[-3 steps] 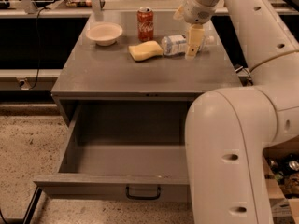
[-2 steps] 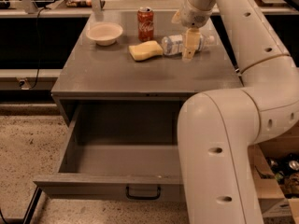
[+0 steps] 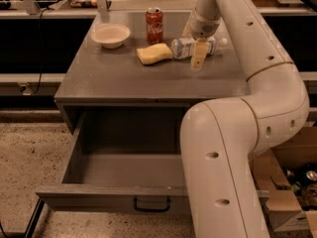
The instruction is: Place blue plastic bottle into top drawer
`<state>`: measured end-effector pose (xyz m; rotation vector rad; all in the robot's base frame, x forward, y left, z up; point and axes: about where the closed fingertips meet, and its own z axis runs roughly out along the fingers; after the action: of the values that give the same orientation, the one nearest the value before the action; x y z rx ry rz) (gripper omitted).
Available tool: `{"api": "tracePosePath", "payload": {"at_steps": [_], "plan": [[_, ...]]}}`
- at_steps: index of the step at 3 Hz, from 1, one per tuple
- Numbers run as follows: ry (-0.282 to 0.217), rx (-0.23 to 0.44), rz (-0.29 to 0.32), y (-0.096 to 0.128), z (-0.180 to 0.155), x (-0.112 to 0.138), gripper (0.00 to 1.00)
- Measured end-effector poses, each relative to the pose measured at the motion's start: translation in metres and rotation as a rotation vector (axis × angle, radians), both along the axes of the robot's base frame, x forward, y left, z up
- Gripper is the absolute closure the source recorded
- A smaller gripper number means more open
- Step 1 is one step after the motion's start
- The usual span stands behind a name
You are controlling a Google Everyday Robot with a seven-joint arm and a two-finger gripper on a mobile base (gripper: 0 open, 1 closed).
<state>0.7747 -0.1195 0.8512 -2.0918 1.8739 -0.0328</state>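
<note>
The blue plastic bottle (image 3: 184, 47), clear with a pale label and white cap, lies on its side at the back right of the grey cabinet top (image 3: 124, 78). My gripper (image 3: 193, 47) reaches down from above and is open. One yellowish finger (image 3: 199, 54) is in front of the bottle and the other is behind it, so the jaws straddle its middle. The bottle rests on the cabinet top. The top drawer (image 3: 99, 198) stands pulled out below, with its dark handle (image 3: 151, 204) in the front panel; the part of its inside I can see is empty.
A yellow sponge (image 3: 154, 53) lies just left of the bottle. A red soda can (image 3: 154, 19) and a white bowl (image 3: 111, 35) stand behind it. My arm's thick white link (image 3: 218, 172) covers the drawer's right part. Cardboard boxes (image 3: 290, 202) sit at the lower right.
My gripper has moved a little down and to the left, over the bottle. The bottle, sponge, can, bowl and drawer have not moved.
</note>
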Motion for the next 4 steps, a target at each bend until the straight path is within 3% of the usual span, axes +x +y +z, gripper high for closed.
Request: {"api": "tracePosePath", "payload": {"at_steps": [3, 4], "plan": [[0.003, -0.028, 0.023, -0.008, 0.002, -0.004, 0.79], [-0.003, 0.028, 0.071, -0.001, 0.020, -0.017, 0.99]]}}
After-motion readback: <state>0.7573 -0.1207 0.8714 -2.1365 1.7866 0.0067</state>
